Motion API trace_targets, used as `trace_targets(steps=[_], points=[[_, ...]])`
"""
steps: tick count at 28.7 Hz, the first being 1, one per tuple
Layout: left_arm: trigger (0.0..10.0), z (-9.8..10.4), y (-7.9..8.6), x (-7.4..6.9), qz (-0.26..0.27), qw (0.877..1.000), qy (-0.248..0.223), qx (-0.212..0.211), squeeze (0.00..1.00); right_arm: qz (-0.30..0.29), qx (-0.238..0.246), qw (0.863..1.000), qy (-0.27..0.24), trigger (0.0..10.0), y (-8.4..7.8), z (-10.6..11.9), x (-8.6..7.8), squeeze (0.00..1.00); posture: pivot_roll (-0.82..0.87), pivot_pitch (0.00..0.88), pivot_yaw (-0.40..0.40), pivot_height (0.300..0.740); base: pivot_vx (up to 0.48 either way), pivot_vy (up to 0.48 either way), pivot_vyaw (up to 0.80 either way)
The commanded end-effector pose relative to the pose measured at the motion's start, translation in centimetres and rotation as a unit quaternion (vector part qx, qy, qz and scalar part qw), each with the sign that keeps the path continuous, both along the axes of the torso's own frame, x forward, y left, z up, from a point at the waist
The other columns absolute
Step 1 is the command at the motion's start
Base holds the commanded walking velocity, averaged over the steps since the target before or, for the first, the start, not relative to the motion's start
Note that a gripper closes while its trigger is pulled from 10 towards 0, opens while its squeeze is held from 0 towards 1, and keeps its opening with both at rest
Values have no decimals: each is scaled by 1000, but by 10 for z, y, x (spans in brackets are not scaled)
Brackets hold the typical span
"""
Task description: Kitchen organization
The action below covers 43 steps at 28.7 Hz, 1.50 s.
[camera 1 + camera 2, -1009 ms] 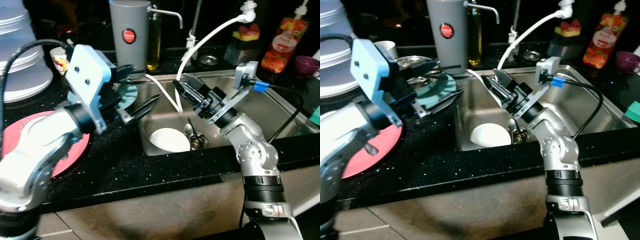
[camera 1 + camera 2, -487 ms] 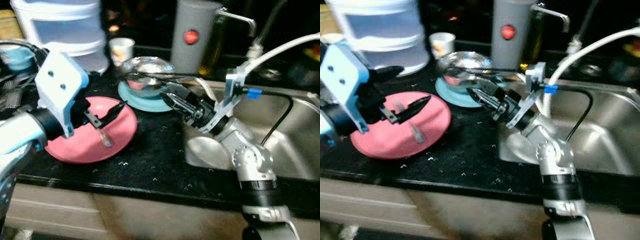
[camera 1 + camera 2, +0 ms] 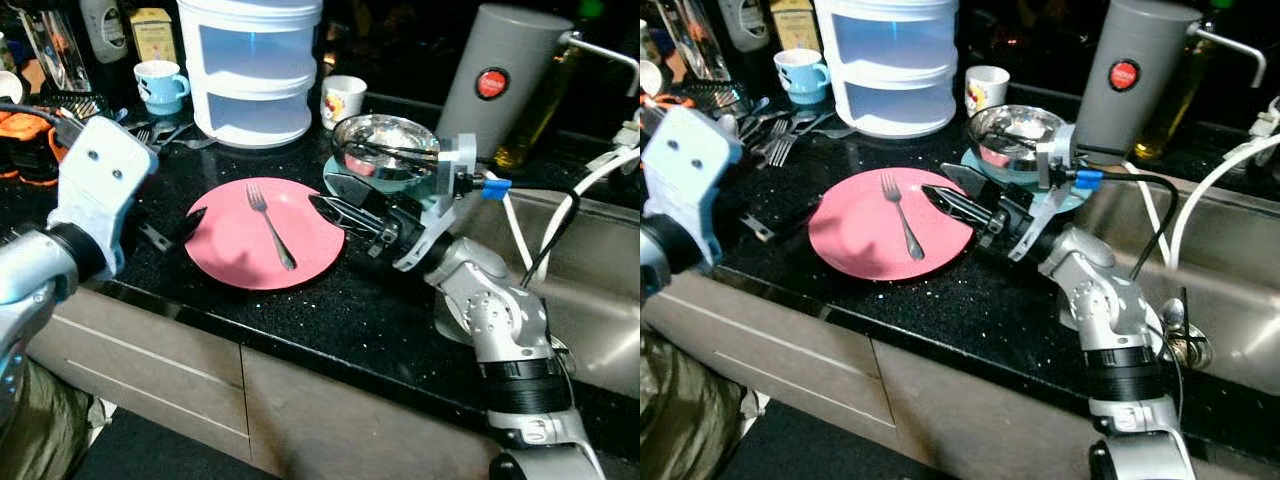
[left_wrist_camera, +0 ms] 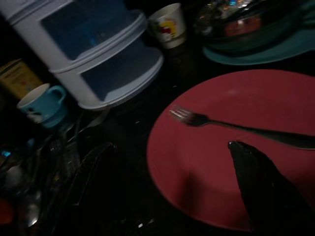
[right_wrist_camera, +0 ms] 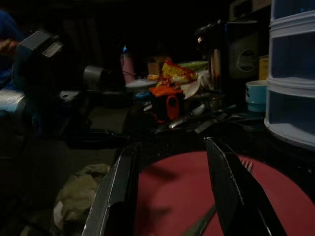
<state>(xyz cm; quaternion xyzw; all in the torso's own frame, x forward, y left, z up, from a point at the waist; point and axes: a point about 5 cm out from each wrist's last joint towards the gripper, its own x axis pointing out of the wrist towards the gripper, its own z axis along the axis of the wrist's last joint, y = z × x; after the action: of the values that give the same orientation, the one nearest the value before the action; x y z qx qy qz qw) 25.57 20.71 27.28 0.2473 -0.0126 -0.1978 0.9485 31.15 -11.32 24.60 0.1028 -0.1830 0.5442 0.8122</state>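
Note:
A pink plate [image 3: 235, 250] lies on the black counter with a silver fork [image 3: 270, 226] on it, tines toward the back. My left gripper [image 3: 172, 228] hovers at the plate's left rim, open, one black finger [image 4: 266, 191] over the pink surface. My right gripper [image 3: 320, 190] reaches in from the right and is well above the plate's right rim, open and holding nothing; its fingers [image 5: 226, 187] stand apart above the plate [image 5: 182, 191]. Behind it a steel bowl [image 3: 385, 150] sits on a teal plate [image 3: 1065, 195].
A white stacked container [image 3: 250, 60], a blue cup [image 3: 160, 85] and a white cup [image 3: 342, 100] stand at the back. Loose cutlery [image 3: 780, 135] lies at the back left. A grey canister [image 3: 500, 85] stands beside the sink [image 3: 600, 300] on the right.
The view has swung left from the sink to the counter. Both arms came round with it, and the grippers now flank the pink plate.

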Motion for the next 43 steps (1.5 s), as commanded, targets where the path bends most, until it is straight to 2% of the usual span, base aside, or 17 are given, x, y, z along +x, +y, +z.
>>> trace_targets(steps=[1,5,7,8,10,12,13,14,16,22,24,26,29,32,33,37,43], points=[[10000,-7,5,3,15,1000,13,11,0,20,-19,1000,2,10000,5,-3,-5,0,174,0,-70,740,0,0,0],[10000,-13,10,5,34,999,17,-3,0,46,-70,996,-12,10000,16,-8,-12,0,171,0,-69,740,0,0,0],[10000,-13,14,9,65,997,-2,-48,0,45,-110,993,-22,10000,36,-13,-13,0,175,0,-76,740,0,0,0],[10000,-13,14,9,65,997,-2,-48,0,45,-110,993,-22,10000,36,-13,-13,0,175,0,-76,740,0,0,0],[10000,-12,18,10,95,992,-19,-86,0,46,-125,991,-27,10000,53,-13,-15,0,177,0,-78,740,0,0,0],[10000,-12,19,10,104,990,-23,-94,0,46,-127,990,-28,10000,57,-13,-15,0,180,0,-84,740,0,0,0],[10000,-14,27,10,146,982,-33,-113,0,52,-128,990,-28,10000,68,-11,-17,0,184,0,-89,740,0,0,0],[10000,-14,27,10,146,982,-33,-113,0,52,-128,990,-28,10000,68,-11,-17,0,184,0,-89,740,0,0,0],[10000,-16,40,8,196,971,-38,-132,0,55,-135,989,-34,10000,77,-11,-18,0,186,0,-94,740,0,0,0],[10000,-16,57,4,244,956,-47,-155,0,43,-146,988,-40,10000,82,-12,-15,0,188,0,-97,740,0,0,0],[10000,-15,69,1,279,944,-53,-168,0,-13,-149,988,-28,10000,80,-13,-3,0,188,0,-97,740,0,0,0],[10000,-17,76,0,294,939,-50,-172,0,-61,-149,987,-9,10000,77,-14,8,0,181,0,-93,740,0,0,0],[10000,-18,77,0,297,938,-48,-173,0,-72,-150,986,-3,10000,77,-14,11,0,181,0,-93,740,0,0,0],[10000,-20,83,0,311,930,-41,-189,0,-111,-163,980,16,10000,79,-18,17,0,174,0,-88,740,0,0,0],[10000,-22,86,1,319,925,-35,-201,0,-126,-181,975,28,10000,83,-23,17,0,174,0,-89,740,0,0,0],[10000,-22,84,1,311,922,-40,-226,0,-101,-246,964,20,10000,92,-30,10,0,172,0,-91,740,0,0,0],[10000,-23,83,2,311,924,-42,-219,0,-65,-317,946,-8,10000,92,-35,4,0,165,0,-100,740,0,0,0]])
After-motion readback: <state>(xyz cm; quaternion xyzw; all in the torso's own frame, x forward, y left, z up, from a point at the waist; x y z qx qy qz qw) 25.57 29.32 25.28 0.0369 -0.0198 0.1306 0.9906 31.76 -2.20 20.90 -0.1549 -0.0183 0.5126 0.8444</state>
